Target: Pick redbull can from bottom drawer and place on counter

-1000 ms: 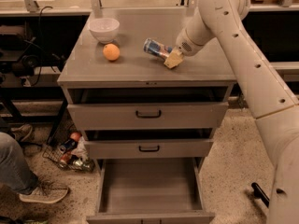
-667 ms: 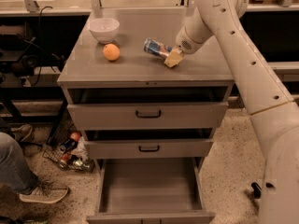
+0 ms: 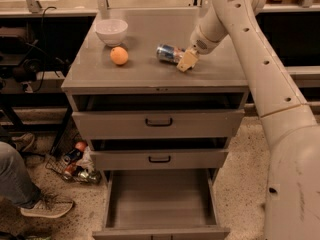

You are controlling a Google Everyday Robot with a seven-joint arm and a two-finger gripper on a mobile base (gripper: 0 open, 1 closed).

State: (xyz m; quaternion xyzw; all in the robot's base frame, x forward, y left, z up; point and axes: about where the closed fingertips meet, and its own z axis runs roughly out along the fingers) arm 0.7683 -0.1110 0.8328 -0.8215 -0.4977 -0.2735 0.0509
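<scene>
The redbull can (image 3: 167, 53) lies on its side on the grey counter (image 3: 150, 76), right of centre. My gripper (image 3: 185, 60) is at the can's right end, touching it and covering that end, low over the counter. The white arm comes down to it from the upper right. The bottom drawer (image 3: 160, 201) is pulled wide open below, and its flat grey floor is bare.
A white bowl (image 3: 111, 30) and an orange (image 3: 119, 55) sit on the counter's left part. The two upper drawers (image 3: 159, 124) stand slightly ajar. A wire basket with cans (image 3: 75, 165) lies on the floor at left, near a person's leg and shoe (image 3: 35, 201).
The can and gripper stay at the same spot on the counter. The arm has only shifted slightly.
</scene>
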